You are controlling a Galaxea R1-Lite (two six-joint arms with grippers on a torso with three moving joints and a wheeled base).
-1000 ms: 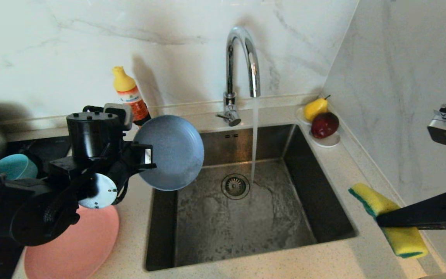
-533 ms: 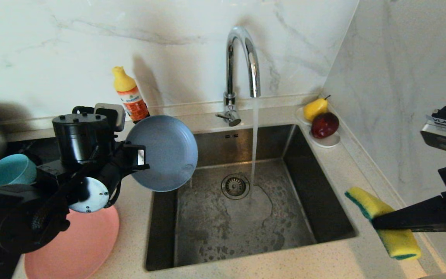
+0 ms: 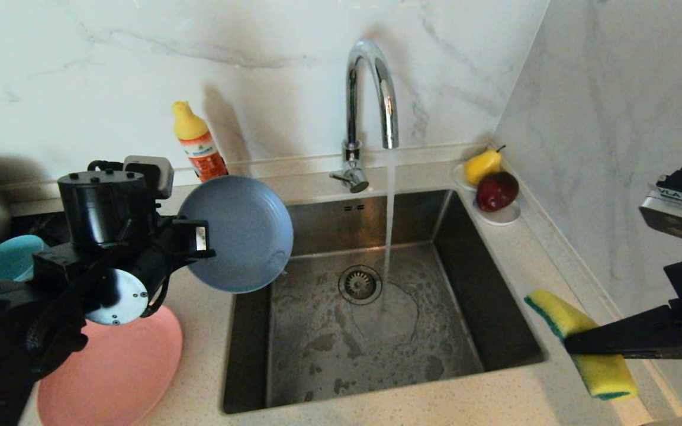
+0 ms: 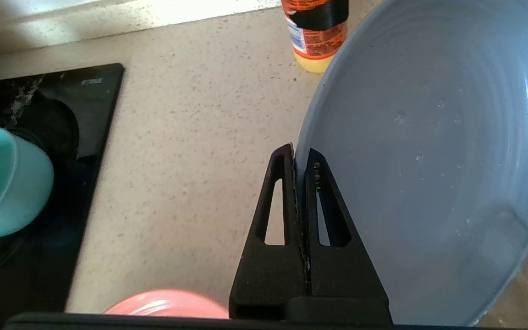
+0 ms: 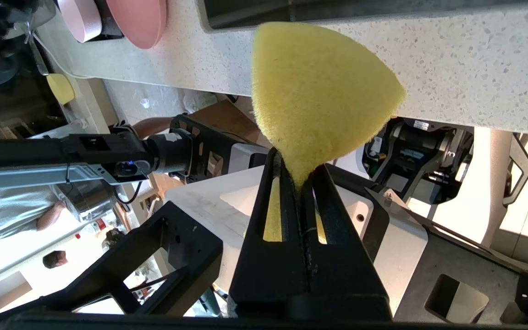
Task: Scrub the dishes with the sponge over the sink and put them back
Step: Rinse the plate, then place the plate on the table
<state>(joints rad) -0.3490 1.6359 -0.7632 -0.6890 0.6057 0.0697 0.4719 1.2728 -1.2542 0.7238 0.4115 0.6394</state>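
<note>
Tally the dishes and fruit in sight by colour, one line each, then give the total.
Blue: 1, the grey-blue plate
Pink: 2, the salmon-pink plate and pale pink bowl
Teal: 1, the teal bowl
Yellow: 1, the pear
Red: 1, the apple
White: 2, the small saucers under the fruit
Total: 8

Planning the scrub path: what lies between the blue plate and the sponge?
In the head view, only the open sink with the tap's running stream lies between the grey-blue plate and the sponge.
</note>
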